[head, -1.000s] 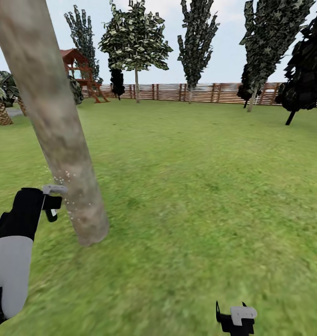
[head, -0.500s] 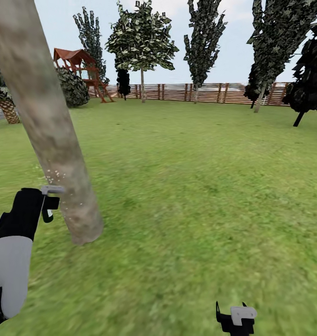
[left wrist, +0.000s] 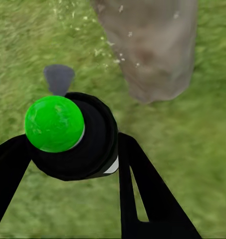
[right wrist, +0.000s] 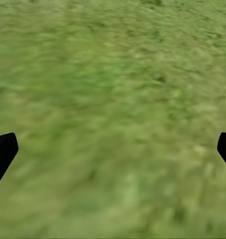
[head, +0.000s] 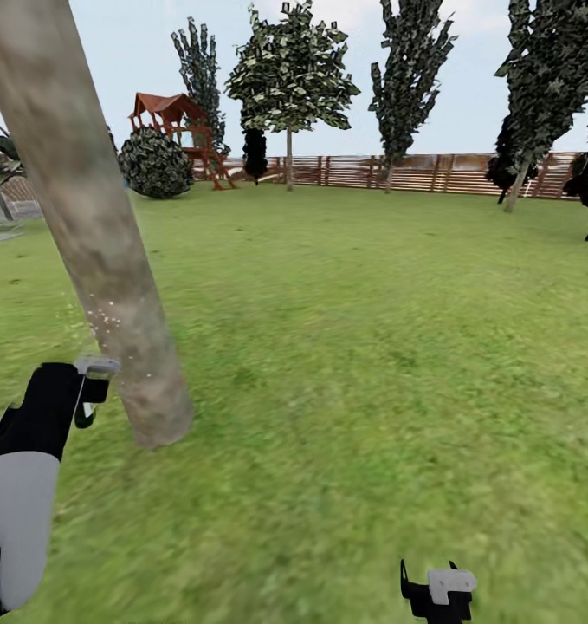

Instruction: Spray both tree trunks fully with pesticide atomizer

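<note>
One pesticide atomizer (left wrist: 73, 134), green cap up, clamped between the fingers of the left tool (head: 90, 390), just beside the near tree trunk (head: 103, 260). Faint white pesticide (head: 103, 319) speckling low on that trunk, much as half a second ago; background shifted with the camera. Probably spraying the first tree, coverage far from full. Right tool (head: 436, 589) spread wide, empty, over the grass floor (head: 371, 347).

left gripper (head: 90, 390) clamped, arm raised forward, right gripper (head: 439, 589) spread, low
</note>
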### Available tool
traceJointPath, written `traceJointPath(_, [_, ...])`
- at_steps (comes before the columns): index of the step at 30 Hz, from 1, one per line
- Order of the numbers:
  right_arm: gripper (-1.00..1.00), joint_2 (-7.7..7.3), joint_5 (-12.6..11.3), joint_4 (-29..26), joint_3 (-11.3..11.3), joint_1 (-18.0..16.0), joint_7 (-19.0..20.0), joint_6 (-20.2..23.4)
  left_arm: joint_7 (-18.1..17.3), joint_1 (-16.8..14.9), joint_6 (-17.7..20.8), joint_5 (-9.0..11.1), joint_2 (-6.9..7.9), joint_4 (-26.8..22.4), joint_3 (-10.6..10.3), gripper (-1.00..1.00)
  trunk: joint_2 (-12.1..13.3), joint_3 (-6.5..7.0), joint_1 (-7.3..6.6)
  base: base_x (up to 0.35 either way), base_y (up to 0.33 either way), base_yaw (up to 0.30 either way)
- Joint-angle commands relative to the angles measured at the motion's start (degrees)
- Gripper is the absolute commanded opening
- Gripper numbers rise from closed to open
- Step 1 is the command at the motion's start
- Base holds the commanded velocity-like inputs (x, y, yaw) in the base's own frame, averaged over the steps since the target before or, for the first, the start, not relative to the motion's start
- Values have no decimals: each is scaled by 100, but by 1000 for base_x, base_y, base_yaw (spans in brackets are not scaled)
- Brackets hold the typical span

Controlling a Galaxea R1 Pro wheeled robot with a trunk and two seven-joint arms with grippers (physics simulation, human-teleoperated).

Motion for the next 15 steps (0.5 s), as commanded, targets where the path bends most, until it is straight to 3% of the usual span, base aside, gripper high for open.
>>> traceJointPath(1, [100,0,0,0,0,0,0,0,0,93,-14,8,-1,-5,0,-100,0,0,0,86,-272,279])
traceJointPath(10, [100,0,0,0,0,0,0,0,9,174,-27,18,-50,-4,-1,-100,0,0,0,108,-270,272])
traceJointPath(15, [100,0,0,0,0,0,0,0,13,176,-34,24,-71,-9,3,-100,0,0,0,232,-193,37])
